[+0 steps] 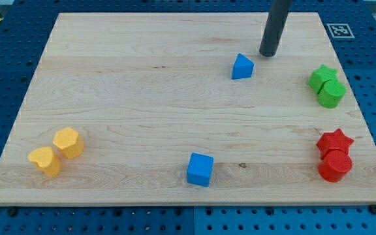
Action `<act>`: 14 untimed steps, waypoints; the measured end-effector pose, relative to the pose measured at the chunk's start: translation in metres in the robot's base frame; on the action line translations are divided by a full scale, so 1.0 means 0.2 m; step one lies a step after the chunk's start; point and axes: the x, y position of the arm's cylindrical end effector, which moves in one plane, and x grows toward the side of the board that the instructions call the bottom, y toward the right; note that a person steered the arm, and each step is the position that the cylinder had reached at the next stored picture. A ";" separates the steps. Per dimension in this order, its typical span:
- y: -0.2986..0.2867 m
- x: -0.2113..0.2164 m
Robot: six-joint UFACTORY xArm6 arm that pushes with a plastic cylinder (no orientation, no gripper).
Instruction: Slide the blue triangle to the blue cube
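The blue triangle [242,66] lies on the wooden board in the upper middle-right of the view. The blue cube [200,170] sits near the board's bottom edge, below and a little left of the triangle, far from it. My tip [267,54] stands just up and to the right of the blue triangle, with a small gap between them.
A green star [323,76] and a green cylinder [331,94] sit at the right edge. A red star [335,140] and a red cylinder [335,166] sit at the lower right. A yellow hexagon [68,142] and a yellow heart [45,160] sit at the lower left.
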 end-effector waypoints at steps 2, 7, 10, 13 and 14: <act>-0.30 0.13; -0.29 0.34; -0.37 0.43; -0.46 0.49; -0.46 0.55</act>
